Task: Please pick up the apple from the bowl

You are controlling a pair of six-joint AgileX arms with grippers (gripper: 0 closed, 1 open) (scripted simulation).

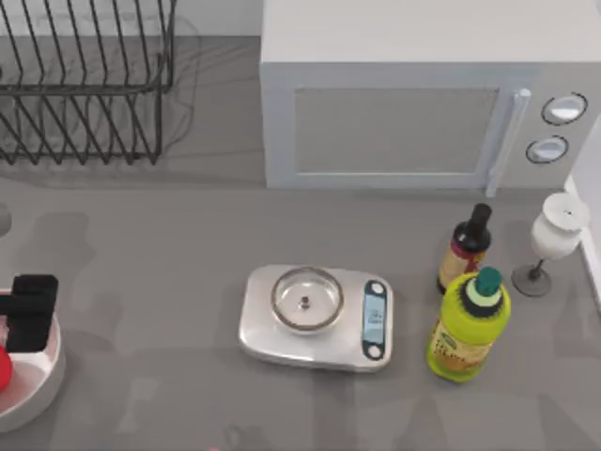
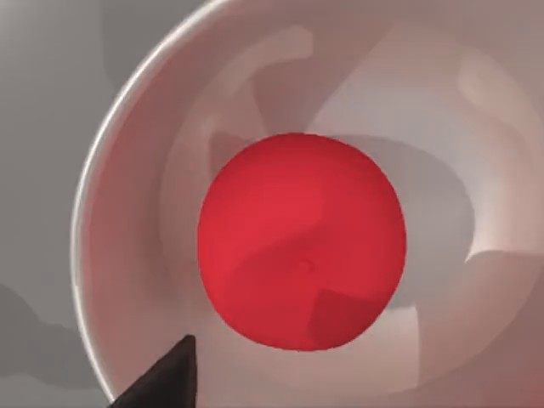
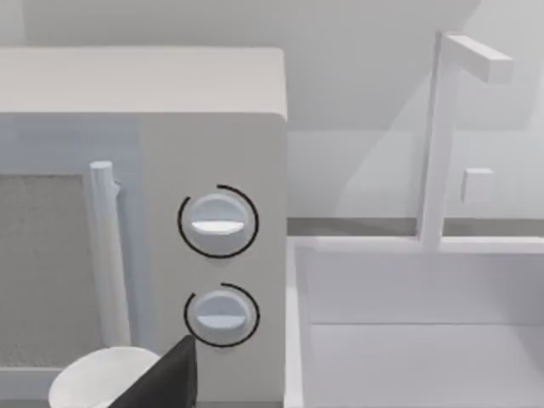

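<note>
The red apple (image 2: 302,238) lies in the middle of the white bowl (image 2: 119,255), which sits at the table's left edge, bowl (image 1: 42,381), with a sliver of the apple (image 1: 4,366) showing. My left gripper (image 1: 28,310) hangs just above the bowl's far side, open, with nothing between its fingers. One dark fingertip (image 2: 166,382) of it shows near the bowl's rim, apart from the apple. My right arm is parked by the microwave, with one fingertip (image 3: 166,378) of its own showing off to the side, open.
A silver kitchen scale (image 1: 317,318) with a steel dish stands mid-table. Behind it is a microwave (image 1: 423,103), at the back left a wire dish rack (image 1: 84,80). A dark bottle (image 1: 465,249), a green bottle (image 1: 470,324) and a white goblet (image 1: 554,240) stand at the right.
</note>
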